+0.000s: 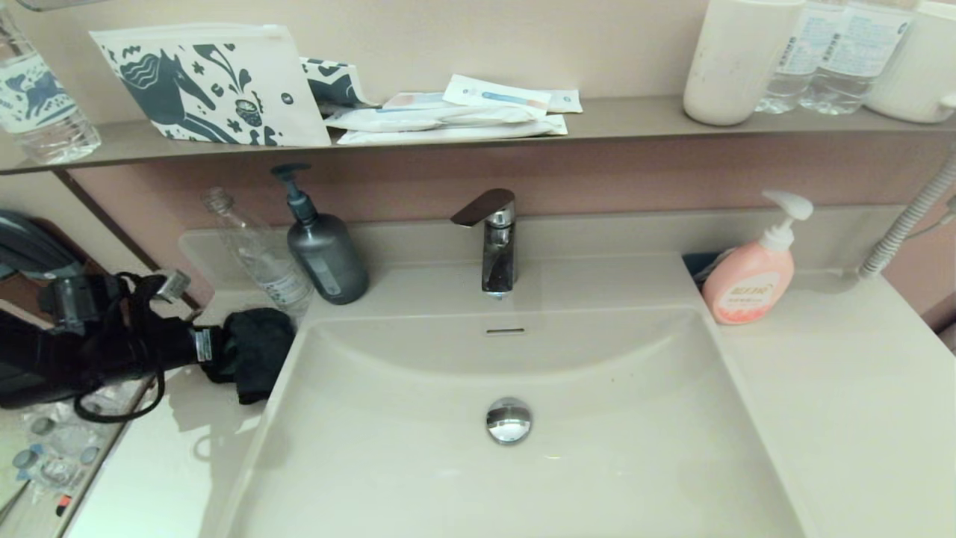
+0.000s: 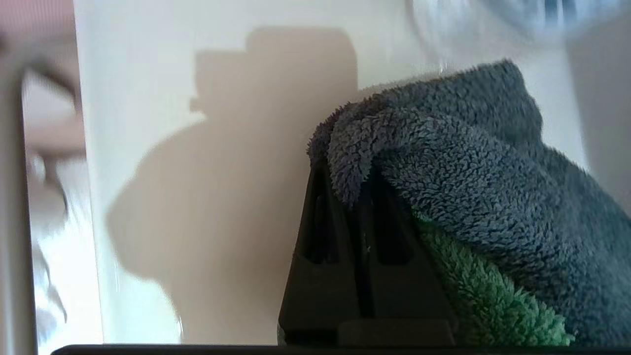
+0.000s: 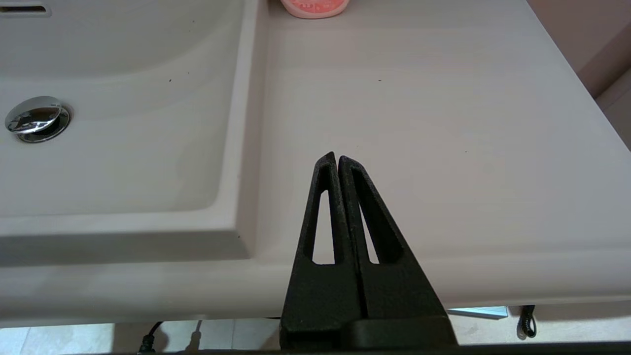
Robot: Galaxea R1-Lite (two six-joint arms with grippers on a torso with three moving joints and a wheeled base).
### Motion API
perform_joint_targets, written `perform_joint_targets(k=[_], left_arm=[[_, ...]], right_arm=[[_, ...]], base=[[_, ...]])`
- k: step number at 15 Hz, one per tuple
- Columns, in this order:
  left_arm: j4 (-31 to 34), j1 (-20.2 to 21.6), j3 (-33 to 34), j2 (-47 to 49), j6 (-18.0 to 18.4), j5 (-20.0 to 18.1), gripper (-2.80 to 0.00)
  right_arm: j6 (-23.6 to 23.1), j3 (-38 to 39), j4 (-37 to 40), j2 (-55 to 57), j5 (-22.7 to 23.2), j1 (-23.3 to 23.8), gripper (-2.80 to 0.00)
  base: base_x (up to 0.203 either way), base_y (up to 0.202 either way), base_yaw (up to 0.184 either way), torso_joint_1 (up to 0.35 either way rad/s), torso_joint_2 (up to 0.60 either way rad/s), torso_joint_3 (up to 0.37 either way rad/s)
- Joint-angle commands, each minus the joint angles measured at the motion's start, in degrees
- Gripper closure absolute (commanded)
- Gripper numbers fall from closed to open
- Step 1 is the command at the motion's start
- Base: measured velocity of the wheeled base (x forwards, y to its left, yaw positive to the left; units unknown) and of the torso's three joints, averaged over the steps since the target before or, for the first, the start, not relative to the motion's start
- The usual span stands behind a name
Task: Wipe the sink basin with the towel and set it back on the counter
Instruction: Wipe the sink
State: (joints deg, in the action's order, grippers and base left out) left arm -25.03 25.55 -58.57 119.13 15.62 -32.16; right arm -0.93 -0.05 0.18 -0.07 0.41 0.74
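The dark grey towel (image 1: 252, 360) hangs bunched from my left gripper (image 1: 213, 350) over the counter (image 1: 160, 456) just left of the sink basin (image 1: 515, 441). In the left wrist view the towel (image 2: 473, 162) drapes over the fingers (image 2: 315, 246), its green inner face showing below; the jaws are shut on a fold of it. The basin has a chrome drain plug (image 1: 508, 420) and a slit overflow hole (image 1: 505, 330). My right gripper (image 3: 337, 159) is shut on nothing, parked above the counter (image 3: 443, 123) right of the basin (image 3: 113, 148); it is out of the head view.
A clear plastic bottle (image 1: 258, 254) and a grey pump bottle (image 1: 323, 246) stand right behind the towel. The tap (image 1: 494, 239) is at the back centre, a pink soap dispenser (image 1: 750, 276) at back right. A shelf (image 1: 612, 119) above carries pouches, a cup and bottles.
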Motion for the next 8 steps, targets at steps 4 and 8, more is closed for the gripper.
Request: perform_joint_targets(k=[4,8], left_arm=[[0.1,2.0,11.1,-8.2,0.2,-0.3,0.0],[0.4,4.5,18.1,-13.2,3.0,-0.3,0.0]], right_arm=[[0.0,0.0,0.0,0.1,0.0,0.0,0.0],[0.0,0.0,0.0,0.1,0.0,0.0,0.0]], base=[[0.0,0.0,0.0,0.0,0.0,0.0],[0.0,0.0,0.0,0.0,0.0,0.0]])
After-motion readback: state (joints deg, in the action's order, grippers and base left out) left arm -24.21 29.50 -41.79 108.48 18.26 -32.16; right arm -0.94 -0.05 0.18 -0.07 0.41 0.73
